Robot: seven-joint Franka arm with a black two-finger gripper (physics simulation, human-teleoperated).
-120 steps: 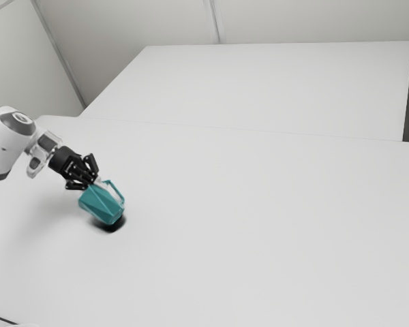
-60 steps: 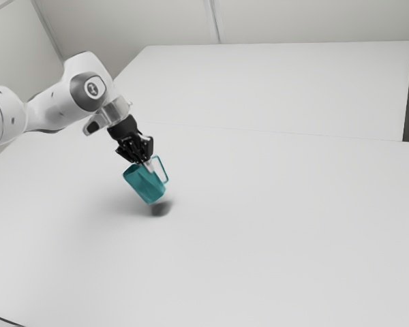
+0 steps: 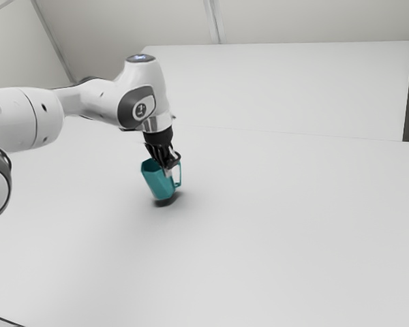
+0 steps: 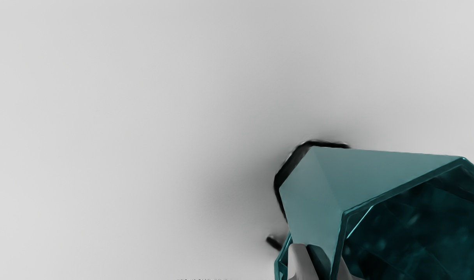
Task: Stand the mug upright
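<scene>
The teal faceted mug [image 3: 159, 182] leans in the exterior view, its mouth tipped up toward the exterior view's left, its handle on the other side, its base at or just above the dark shadow on the table. My gripper [image 3: 168, 170] points down at the mug's handle side, shut on its wall. In the wrist view the mug [image 4: 330, 175] shows its outer faces and dark hollow inside. One fingertip of the gripper [image 4: 324, 264] lies outside the wall beside the handle, the other inside the mouth.
The white table [image 3: 279, 225] spreads around the mug. Behind it stands another pale flat surface [image 3: 279, 82], with light walls beyond. The arm reaches in from the exterior view's left.
My hand has carried the mug toward the exterior view's right and turned to point more steeply down. The mug has swung from strongly tilted to nearer upright, and it sits lower than half a second ago.
</scene>
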